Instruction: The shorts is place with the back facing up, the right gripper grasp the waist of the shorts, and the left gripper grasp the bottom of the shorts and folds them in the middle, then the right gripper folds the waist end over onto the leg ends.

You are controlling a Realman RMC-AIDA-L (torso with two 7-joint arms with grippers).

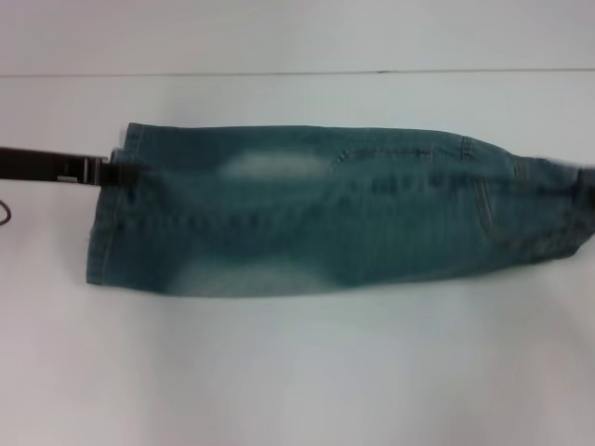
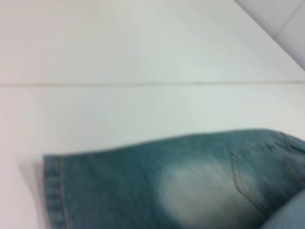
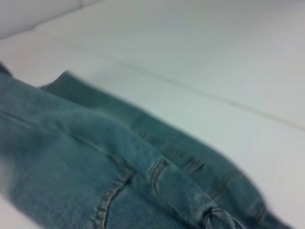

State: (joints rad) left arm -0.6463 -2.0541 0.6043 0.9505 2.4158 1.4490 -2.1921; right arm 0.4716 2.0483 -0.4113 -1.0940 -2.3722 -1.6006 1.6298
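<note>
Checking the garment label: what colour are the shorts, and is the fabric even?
Blue denim shorts, uneven, with pale faded patches; clearest in the head view.

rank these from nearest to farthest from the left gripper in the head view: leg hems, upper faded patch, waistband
1. Leg hems, on the left, right at the left gripper.
2. Upper faded patch, mid-shorts.
3. Waistband, at the far right end.
</note>
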